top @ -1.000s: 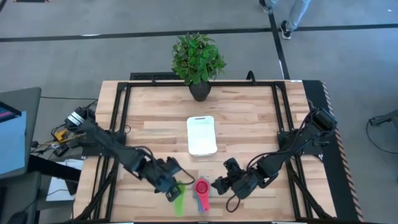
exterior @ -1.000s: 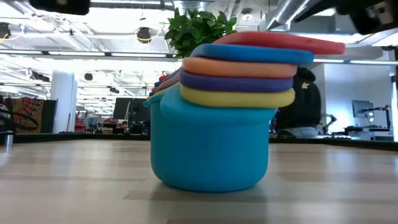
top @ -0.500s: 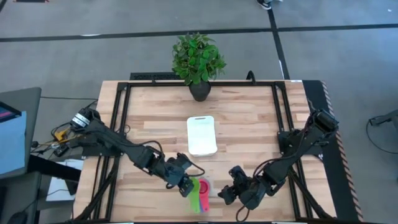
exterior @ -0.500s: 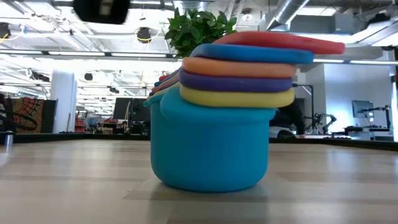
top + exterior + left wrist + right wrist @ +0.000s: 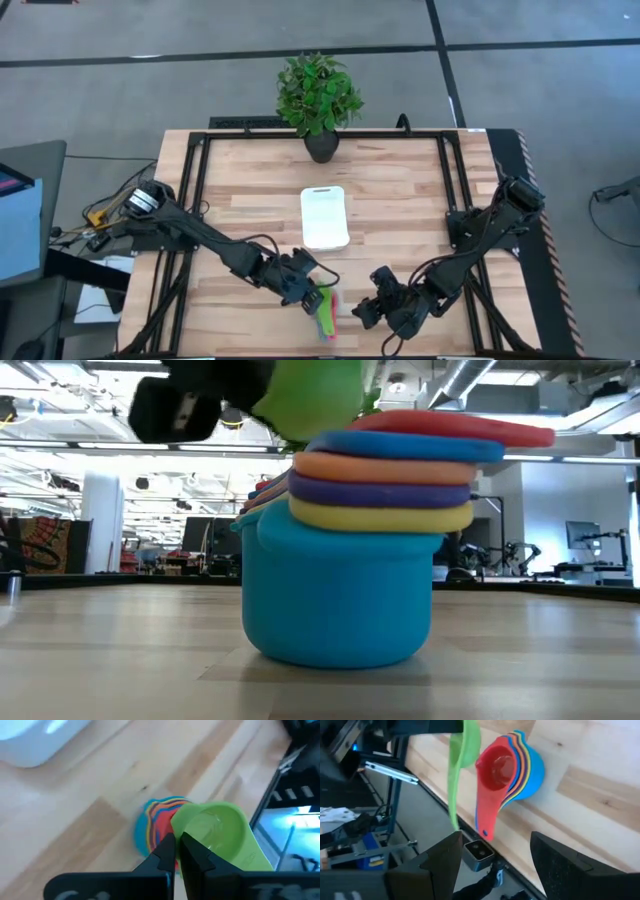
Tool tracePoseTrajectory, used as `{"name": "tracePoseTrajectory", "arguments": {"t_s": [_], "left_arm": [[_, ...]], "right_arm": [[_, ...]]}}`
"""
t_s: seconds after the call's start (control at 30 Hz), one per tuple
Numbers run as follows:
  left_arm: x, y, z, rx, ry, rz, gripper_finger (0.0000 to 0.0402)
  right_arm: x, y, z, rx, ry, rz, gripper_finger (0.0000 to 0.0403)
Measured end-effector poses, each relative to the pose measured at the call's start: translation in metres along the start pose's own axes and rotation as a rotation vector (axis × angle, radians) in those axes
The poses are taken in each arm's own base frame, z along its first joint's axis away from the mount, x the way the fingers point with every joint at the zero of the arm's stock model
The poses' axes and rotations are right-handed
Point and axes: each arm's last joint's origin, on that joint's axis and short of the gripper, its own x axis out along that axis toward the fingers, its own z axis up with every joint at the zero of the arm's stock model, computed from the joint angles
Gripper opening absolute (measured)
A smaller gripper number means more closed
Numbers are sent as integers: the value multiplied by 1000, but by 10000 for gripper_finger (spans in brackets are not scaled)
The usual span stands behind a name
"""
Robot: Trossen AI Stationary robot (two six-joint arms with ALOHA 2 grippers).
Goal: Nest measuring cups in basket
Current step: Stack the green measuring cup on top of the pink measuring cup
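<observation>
Your left gripper (image 5: 175, 851) is clamped on the green cup (image 5: 220, 837), held just above the nested stack (image 5: 512, 767) to drop in — basket (image 5: 324, 216) sits well apart — right gripper (image 5: 366, 308) waits beside, fingers spread.

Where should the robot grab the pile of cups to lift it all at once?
Probably the big blue cup at the bottom, squeezed across its round wall from above. It stands upright on the table and carries the rest; the fanned handles above would likely just slide apart.
</observation>
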Motion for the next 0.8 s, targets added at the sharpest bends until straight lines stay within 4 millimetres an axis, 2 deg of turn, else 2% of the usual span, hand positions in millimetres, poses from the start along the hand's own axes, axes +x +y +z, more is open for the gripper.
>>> {"name": "tracePoseTrajectory", "arguments": {"t_s": [0.33, 0.5, 0.8], "left_arm": [[22, 0, -9, -21, 60, -36, 0], [30, 7, -14, -48, 103, 19, 1], [29, 7, -14, -41, 98, 19, 59]], "right_arm": [[0, -3, 0, -16, 1, -31, 260], [0, -3, 1, -16, 8, -36, 260], [0, -3, 1, 3, 18, -36, 260]]}}
